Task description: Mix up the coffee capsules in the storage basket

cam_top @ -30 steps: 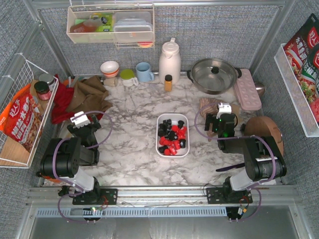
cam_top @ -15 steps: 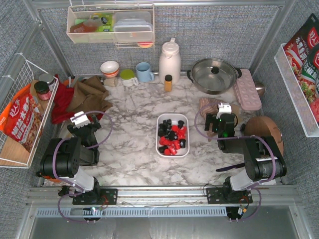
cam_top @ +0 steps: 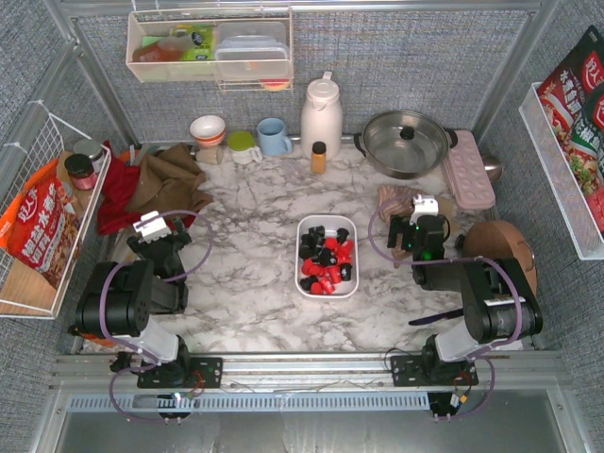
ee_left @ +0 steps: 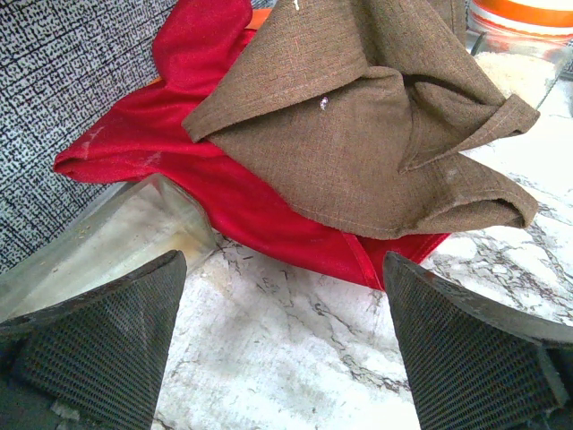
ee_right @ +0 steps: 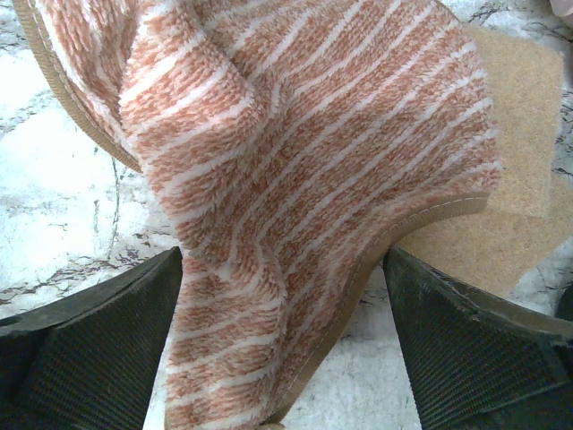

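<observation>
The white storage basket (cam_top: 304, 280) sits mid-table and holds red and black coffee capsules (cam_top: 326, 256), mostly black at the back and red at the front. My left gripper (cam_top: 153, 229) is open and empty at the left, well apart from the basket, over bare marble near a red cloth (ee_left: 224, 193) and a brown cloth (ee_left: 376, 125). My right gripper (cam_top: 422, 219) is open and empty to the right of the basket, its jaws spread over a striped pink-and-white fluffy cloth (ee_right: 295, 170). Neither wrist view shows the basket.
At the back stand bowls (cam_top: 208, 130), a green cup (cam_top: 243, 143), a blue mug (cam_top: 274, 137), a white jug (cam_top: 321, 115), an amber bottle (cam_top: 319, 158) and a lidded pot (cam_top: 406, 142). A pink box (cam_top: 468, 179) and a wooden board (cam_top: 500, 247) are at the right. A wire rack (cam_top: 38, 217) hangs at the left.
</observation>
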Available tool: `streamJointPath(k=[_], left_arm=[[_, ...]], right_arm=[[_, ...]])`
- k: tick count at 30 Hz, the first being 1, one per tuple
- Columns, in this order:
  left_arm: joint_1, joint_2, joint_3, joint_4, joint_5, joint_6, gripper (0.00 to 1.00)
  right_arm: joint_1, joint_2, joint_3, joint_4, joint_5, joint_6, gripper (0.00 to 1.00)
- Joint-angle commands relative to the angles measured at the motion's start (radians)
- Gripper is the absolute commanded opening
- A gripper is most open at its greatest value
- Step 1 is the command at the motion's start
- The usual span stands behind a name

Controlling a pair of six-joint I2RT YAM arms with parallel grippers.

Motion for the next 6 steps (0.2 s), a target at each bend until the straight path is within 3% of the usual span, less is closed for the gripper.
streamJointPath(k=[1,6], left_arm=[[0.000,-0.001,0.005,0.015,0.000,-0.004,0.99],[0.001,-0.001,0.005,0.015,0.000,-0.004,0.99]], right_arm=[[-0.001,0.004,0.010,0.015,-0.009,0.005,0.99],[-0.004,0.002,0.005,0.020,-0.014,0.005,0.99]])
